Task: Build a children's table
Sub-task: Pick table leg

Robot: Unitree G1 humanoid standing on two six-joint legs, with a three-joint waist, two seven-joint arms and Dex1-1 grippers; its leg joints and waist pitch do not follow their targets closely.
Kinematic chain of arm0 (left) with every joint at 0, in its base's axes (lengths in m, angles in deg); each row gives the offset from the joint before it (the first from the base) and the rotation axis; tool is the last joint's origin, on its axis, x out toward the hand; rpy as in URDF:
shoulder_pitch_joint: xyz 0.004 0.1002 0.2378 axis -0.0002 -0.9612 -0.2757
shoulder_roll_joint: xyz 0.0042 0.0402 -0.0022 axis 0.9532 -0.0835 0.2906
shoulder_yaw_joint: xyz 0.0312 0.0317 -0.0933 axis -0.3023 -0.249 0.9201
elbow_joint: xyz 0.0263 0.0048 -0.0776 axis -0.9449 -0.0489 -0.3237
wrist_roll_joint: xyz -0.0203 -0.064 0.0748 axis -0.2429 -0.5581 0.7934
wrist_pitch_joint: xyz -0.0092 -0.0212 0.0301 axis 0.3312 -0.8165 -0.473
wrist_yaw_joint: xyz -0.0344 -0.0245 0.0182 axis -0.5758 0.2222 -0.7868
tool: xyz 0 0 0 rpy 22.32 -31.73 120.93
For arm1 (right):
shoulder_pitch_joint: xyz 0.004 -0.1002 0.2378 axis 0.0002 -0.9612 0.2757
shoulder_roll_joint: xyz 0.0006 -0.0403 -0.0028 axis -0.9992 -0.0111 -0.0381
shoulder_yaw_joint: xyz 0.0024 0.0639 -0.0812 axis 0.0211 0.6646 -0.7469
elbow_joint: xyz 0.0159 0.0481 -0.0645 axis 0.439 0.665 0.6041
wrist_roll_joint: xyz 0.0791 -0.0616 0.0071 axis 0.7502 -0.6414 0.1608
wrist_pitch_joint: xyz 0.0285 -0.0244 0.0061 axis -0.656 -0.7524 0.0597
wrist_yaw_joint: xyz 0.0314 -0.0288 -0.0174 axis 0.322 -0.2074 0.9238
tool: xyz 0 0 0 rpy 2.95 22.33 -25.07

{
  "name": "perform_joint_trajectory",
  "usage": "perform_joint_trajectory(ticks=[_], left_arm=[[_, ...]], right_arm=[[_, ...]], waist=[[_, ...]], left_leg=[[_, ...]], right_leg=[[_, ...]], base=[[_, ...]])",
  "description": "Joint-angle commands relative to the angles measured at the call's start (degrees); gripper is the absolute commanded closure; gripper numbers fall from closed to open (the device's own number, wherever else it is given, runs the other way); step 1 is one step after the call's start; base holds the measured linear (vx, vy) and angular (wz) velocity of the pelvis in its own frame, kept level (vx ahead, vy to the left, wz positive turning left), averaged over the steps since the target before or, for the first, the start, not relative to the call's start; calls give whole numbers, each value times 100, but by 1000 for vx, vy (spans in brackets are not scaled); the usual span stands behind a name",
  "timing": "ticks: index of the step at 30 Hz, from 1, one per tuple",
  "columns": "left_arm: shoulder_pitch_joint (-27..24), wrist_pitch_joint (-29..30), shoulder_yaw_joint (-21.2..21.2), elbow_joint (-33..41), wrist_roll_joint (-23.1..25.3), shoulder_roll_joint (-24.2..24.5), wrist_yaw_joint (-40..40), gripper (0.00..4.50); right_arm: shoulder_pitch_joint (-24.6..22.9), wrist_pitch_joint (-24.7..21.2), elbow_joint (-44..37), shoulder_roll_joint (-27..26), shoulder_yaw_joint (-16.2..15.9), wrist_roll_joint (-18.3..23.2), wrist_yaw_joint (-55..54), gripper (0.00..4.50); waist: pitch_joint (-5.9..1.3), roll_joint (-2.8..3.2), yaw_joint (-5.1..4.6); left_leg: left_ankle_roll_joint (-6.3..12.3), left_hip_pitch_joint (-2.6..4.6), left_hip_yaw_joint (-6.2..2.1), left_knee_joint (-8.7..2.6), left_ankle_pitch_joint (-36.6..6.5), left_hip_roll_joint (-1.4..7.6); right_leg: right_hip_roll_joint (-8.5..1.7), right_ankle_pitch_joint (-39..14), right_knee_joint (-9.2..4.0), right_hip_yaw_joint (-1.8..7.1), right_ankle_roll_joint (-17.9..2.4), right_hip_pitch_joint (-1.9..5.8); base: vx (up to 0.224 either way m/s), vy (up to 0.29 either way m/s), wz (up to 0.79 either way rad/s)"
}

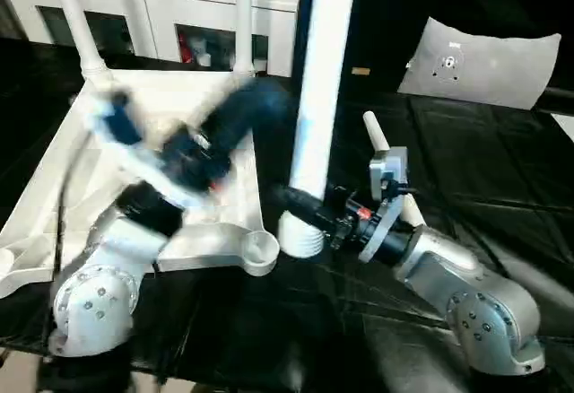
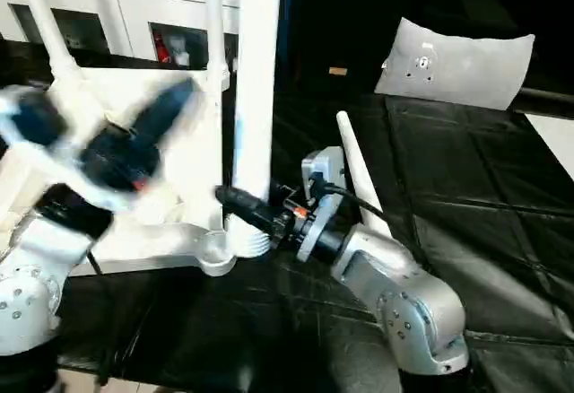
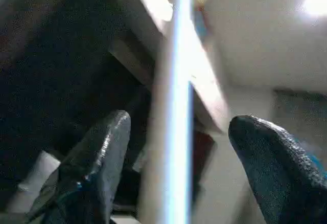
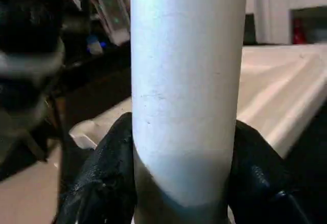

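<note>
White plastic table top (image 1: 193,155) lies ribbed side up under the left gripper (image 3: 176,168), whose black fingers (image 3: 94,162) stand apart, gripping nothing. Right gripper (image 4: 181,183) clamps a long round white leg (image 1: 323,97) upright just beside the top's round corner socket (image 1: 260,249).

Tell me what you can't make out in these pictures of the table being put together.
- Left gripper: smeared by motion in both head views, so its exact pose is unclear.
- Upright leg in the right gripper: its top is cut off by the picture's upper edge.
- Corner socket beside that leg's foot: whether the two touch cannot be told.
- Spare leg: partly hidden behind the right wrist.
- Cabinet: contents too small to identify.
</note>
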Motion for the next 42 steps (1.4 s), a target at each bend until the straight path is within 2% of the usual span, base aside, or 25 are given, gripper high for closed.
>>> perform_joint_trajectory(ticks=[1,3,5,9,11,13,16,17,19,23,24,25,26,28,29,31,32,33,34,35,36,37,39,41,42], left_arm=[[209,57,4,-435,758,206,-552,59],[324,260,-346,-609,1440,531,-665,43],[408,404,-645,-574,1671,726,-610,43],[701,802,-1233,-25,1501,808,-423,35],[776,945,-1388,188,1356,796,-370,35],[819,1046,-1499,309,1307,767,-329,35],[877,1129,-1665,404,1390,771,-282,35],[942,1189,-1784,445,1531,814,-297,35],[1028,1232,-1890,479,1745,871,-379,35],[1055,1211,-1893,434,1950,948,-508,35],[1012,1082,-1678,304,2058,950,-642,35],[1007,1066,-1657,293,2064,950,-650,35],[914,897,-1384,190,2096,970,-694,35],[792,799,-1198,141,2102,1036,-655,35],[692,751,-1078,116,2122,1092,-614,35],[483,745,-927,75,2162,1211,-572,35],[352,726,-857,35,2269,1263,-645,35],[57,682,-725,-47,2544,1336,-906,35],[-118,778,-669,-66,2647,1369,-1068,35],[-408,954,-636,-49,2814,1449,-1279,35],[-572,1049,-635,-22,2896,1499,-1381,35],[-1150,1031,-668,232,3177,1537,-1575,35],[-1535,822,-602,427,3340,1388,-1739,35],[-1847,499,-517,535,3389,1204,-1741,35],[-2148,180,-439,667,3506,932,-1905,35]], right_arm=[[133,157,-53,44,-80,-106,42,261],[164,203,-65,67,-178,-176,77,261],[175,258,-52,87,-264,-253,104,261],[170,484,93,169,-500,-618,142,261],[186,547,148,212,-560,-745,121,261],[195,599,184,238,-601,-816,113,261],[202,643,224,237,-630,-874,98,261],[211,669,261,237,-651,-945,52,261],[230,733,341,223,-672,-1076,-19,261],[231,792,391,177,-652,-1121,-59,261],[216,776,389,80,-549,-1065,-163,261],[214,767,386,68,-534,-1051,-177,261],[183,632,338,-91,-314,-859,-359,261],[178,486,313,-182,-140,-718,-507,261],[183,379,307,-223,-35,-643,-609,261],[200,183,350,-197,63,-707,-809,261],[206,159,410,-183,92,-836,-941,261],[198,95,484,-150,127,-1072,-1179,261],[182,55,502,-159,156,-1110,-1259,261],[151,-30,481,-169,182,-1084,-1301,261],[128,-91,448,-181,198,-1047,-1312,261],[45,-119,294,-201,216,-1101,-1429,261],[-31,89,165,-196,204,-1283,-1548,261],[-47,329,81,-178,145,-1432,-1588,261],[-72,339,-5,-173,148,-1315,-1491,261]], waist=[[-273,39,-3],[-284,51,3],[-307,82,5],[-336,106,44],[-334,87,41],[-316,74,40],[-284,67,12],[-286,65,0],[-282,86,-5],[-289,89,-9],[-292,89,-13],[-299,92,-9],[-301,111,-4],[-309,101,-14],[-309,146,-8],[-308,151,-40],[-308,212,-29],[-301,209,-40],[-293,195,-40],[-311,236,-31],[-285,247,-38],[-273,260,-36],[-258,257,-35],[-268,273,-17],[-233,250,-27]], left_leg=[[-518,162,-91,-406,-1527,255],[-495,162,-115,-421,-1441,268],[-528,179,-129,-415,-1311,284],[-542,154,-109,-379,-1013,282],[-546,142,-102,-371,-981,272],[-526,142,-90,-367,-1068,264],[-510,136,-82,-381,-1296,258],[-515,134,-89,-385,-1338,254],[-529,163,-96,-389,-1445,270],[-532,158,-105,-392,-1446,274],[-527,154,-103,-390,-1424,272],[-522,162,-106,-389,-1384,275],[-522,145,-108,-387,-1326,267],[-510,143,-103,-387,-1304,260],[-530,149,-116,-387,-1307,258],[-596,162,-116,-398,-1376,252],[-630,168,-117,-395,-1409,244],[-700,167,-124,-408,-1500,255],[-690,167,-112,-411,-1527,247],[-704,174,-123,-400,-1531,254],[-672,165,-122,-411,-1607,250],[-642,160,-131,-418,-1641,261],[-610,144,-134,-439,-1629,286],[-595,170,-127,-420,-1652,283],[-562,128,-136,-445,-1695,301]], right_leg=[[-494,-918,-559,254,-389,48],[-507,-904,-553,252,-207,51],[-510,-630,-509,236,-243,40],[-515,208,-425,214,-578,69],[-512,345,-416,210,-630,89],[-519,195,-431,216,-673,91],[-518,-343,-487,232,-636,83],[-520,-538,-498,234,-599,90],[-518,-771,-518,239,-548,49],[-517,-713,-510,235,-573,47],[-513,-642,-505,237,-587,47],[-508,-533,-497,231,-604,46],[-507,-397,-481,230,-622,56],[-507,-299,-476,227,-643,60],[-502,-287,-471,224,-632,57],[-476,-288,-469,218,-574,49],[-478,-309,-463,221,-563,34],[-477,-365,-478,219,-519,34],[-477,-415,-492,228,-502,31],[-490,-395,-463,231,-504,33],[-487,-501,-482,237,-487,15],[-495,-550,-499,242,-472,9],[-490,-482,-511,245,-448,5],[-496,-463,-527,249,-488,-20],[-502,-444,-532,252,-497,5]], base=[[0,0,0],[0,0,0],[0,0,0],[0,0,0],[0,0,0],[0,0,0],[0,0,0],[0,0,0],[0,0,0],[0,0,0],[0,0,0],[0,0,0],[0,0,0],[0,0,0],[0,0,0],[0,0,0],[0,0,0],[0,0,0],[0,0,0],[0,0,0],[0,0,0],[0,0,0],[0,0,0],[0,0,0],[0,0,0]])
